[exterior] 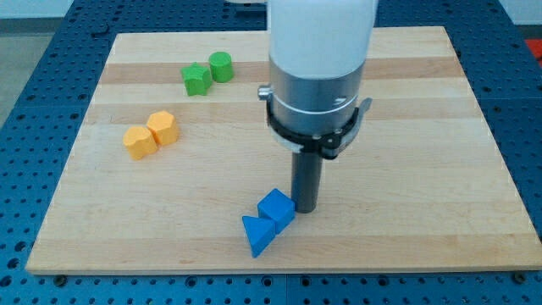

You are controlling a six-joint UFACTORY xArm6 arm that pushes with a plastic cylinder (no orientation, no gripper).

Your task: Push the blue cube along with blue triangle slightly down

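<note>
The blue cube (276,207) sits near the board's bottom edge, a little left of centre. The blue triangle (257,234) lies against the cube's lower left side, touching it. My tip (305,208) is at the cube's right side, right next to it or touching it. The rod rises from there into the arm's grey and white body, which hides part of the board's top middle.
A green star-shaped block (196,80) and a green cylinder (221,66) sit together at the upper left. Two orange blocks (140,141) (162,128) sit side by side at the left. The wooden board (423,169) lies on a blue perforated table.
</note>
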